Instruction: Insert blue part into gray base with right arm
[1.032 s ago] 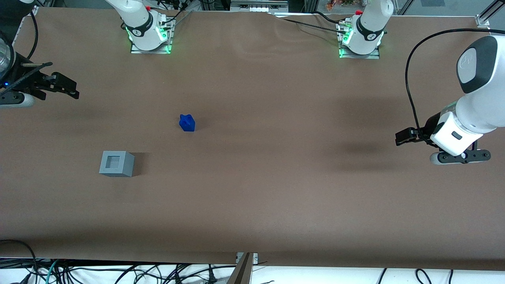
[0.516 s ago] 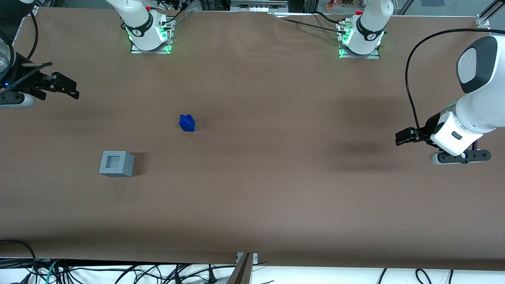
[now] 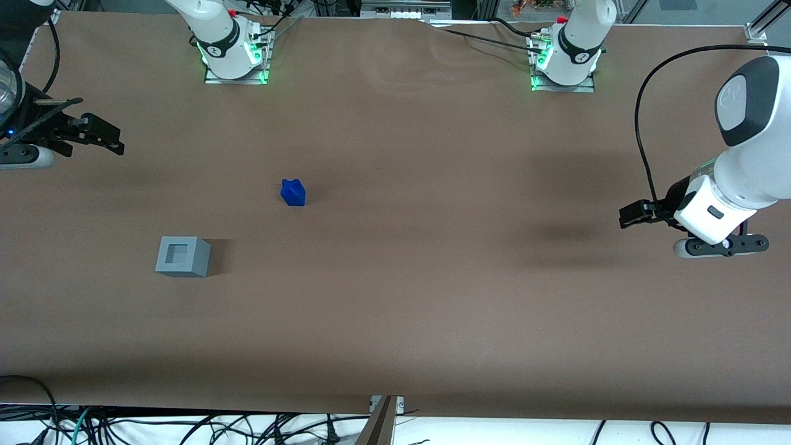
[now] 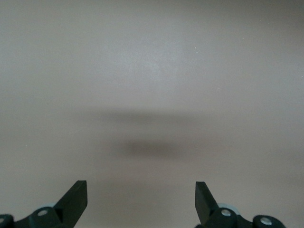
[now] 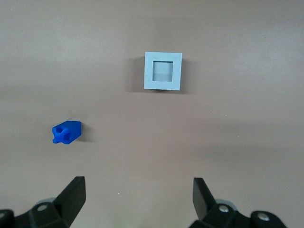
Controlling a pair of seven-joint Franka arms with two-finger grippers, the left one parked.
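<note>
Blue part (image 3: pixel 293 192), one, lies apart from one gray base (image 3: pixel 182 256) on desk (image 3: pixel 432 296); my gripper (image 3: pixel 104 138) hangs high, fingers (image 5: pixel 71 195) released, holding nothing.

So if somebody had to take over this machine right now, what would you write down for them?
Gripper: open, holding nothing, high above the table at the working arm's end.
Blue part: lying loose on the table, untouched.
Gray base: nearer the front camera than the blue part and apart from it, recess empty.
Done: nothing yet.
Left: reach the blue part, grasp it, carry it over the base, press it into the recess.
</note>
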